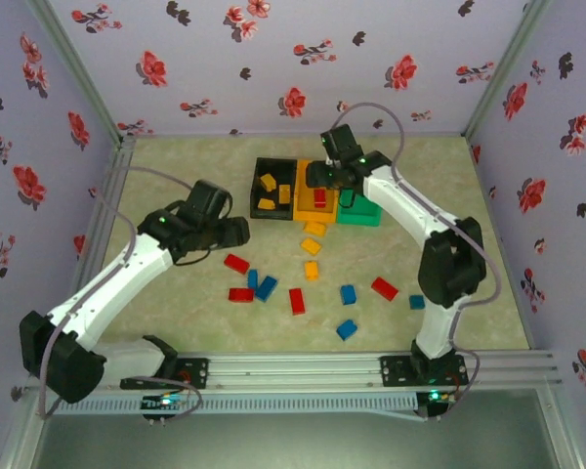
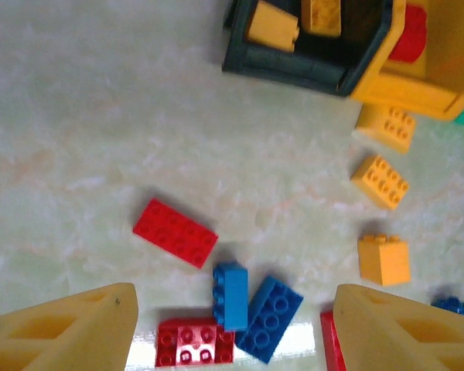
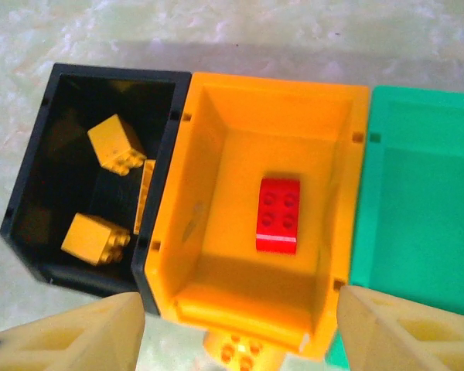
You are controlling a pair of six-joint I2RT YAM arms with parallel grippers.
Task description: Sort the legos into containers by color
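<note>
Black bin (image 1: pixel 273 191), orange bin (image 1: pixel 315 200) and green bin (image 1: pixel 361 213) stand side by side at the back. My right gripper (image 3: pixel 238 297) hangs open and empty over the orange bin (image 3: pixel 216 124), where one red brick (image 3: pixel 278 214) lies. The black bin (image 3: pixel 31 193) holds yellow bricks (image 3: pixel 95 238). The green bin (image 3: pixel 417 201) looks empty. My left gripper (image 2: pixel 233 297) is open above the table, over two blue bricks (image 2: pixel 230 295) and a red one (image 2: pixel 193 342). Another red brick (image 2: pixel 175 232) lies just beyond them.
Three yellow bricks (image 1: pixel 312 246) lie in a row in front of the orange bin. More red (image 1: pixel 384 287) and blue (image 1: pixel 348 294) bricks are scattered across the table's middle and right. Flowered walls enclose the table on three sides.
</note>
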